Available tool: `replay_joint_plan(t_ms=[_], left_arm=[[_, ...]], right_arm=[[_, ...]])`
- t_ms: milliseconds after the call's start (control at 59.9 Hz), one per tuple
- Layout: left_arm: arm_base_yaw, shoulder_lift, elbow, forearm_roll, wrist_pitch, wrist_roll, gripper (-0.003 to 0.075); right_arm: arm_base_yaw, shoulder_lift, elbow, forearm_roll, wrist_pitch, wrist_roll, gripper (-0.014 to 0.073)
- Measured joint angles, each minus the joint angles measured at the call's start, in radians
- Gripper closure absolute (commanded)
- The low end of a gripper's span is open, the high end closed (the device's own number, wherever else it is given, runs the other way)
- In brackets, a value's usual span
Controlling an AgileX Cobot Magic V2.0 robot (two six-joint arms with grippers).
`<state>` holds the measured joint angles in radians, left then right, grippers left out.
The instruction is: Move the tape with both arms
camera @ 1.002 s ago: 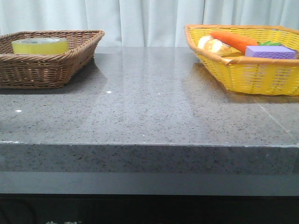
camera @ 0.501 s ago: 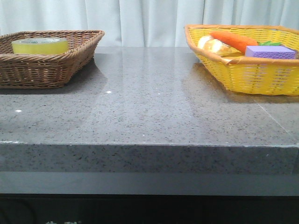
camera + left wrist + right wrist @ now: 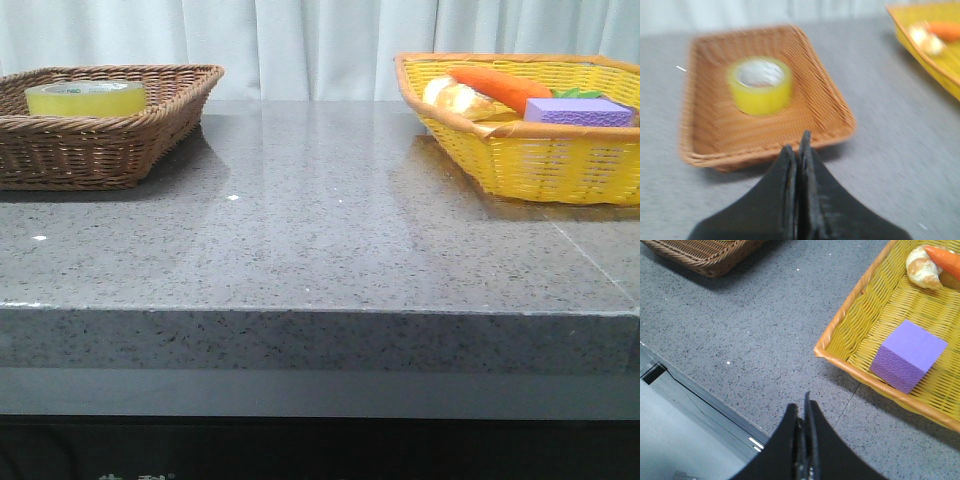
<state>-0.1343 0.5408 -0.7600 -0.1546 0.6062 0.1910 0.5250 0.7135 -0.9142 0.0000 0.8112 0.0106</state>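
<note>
The yellow tape roll (image 3: 85,97) lies flat in the brown wicker basket (image 3: 100,150) at the table's back left. It also shows in the left wrist view (image 3: 760,85), with its white core facing up, inside the same basket (image 3: 825,107). My left gripper (image 3: 797,142) is shut and empty, held high and well short of the basket. My right gripper (image 3: 801,407) is shut and empty, above the table's front edge, short of the yellow basket (image 3: 850,315). Neither gripper shows in the front view.
The yellow wicker basket (image 3: 520,160) at the back right holds a purple block (image 3: 578,110), a carrot (image 3: 500,87) and a bread roll (image 3: 455,97). Grey speckled tabletop (image 3: 320,220) lies between the two baskets. The table's front edge (image 3: 700,390) drops off below my right gripper.
</note>
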Motion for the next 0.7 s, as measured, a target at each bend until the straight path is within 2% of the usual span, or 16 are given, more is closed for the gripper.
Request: replay_joint_plan(t_ms=[184, 334, 702], left_arm=[[0.092, -0.225, 0.179, 0.0, -0.103, 0.0, 0.0741], [0.108, -0.359, 0.292, -0.014, -0.157, 0.0, 0.0741], [0.112, -0.479, 0.638, -0.002, -0.443, -0.099, 0.0741]], right_arm=[[0.0, 0.0, 0.0, 0.0, 0.0, 0.0, 0.0662], [0.0, 0.0, 0.0, 0.0, 0.0, 0.0, 0.0662], [0.0, 0.0, 0.0, 0.0, 0.0, 0.0, 0.0662]])
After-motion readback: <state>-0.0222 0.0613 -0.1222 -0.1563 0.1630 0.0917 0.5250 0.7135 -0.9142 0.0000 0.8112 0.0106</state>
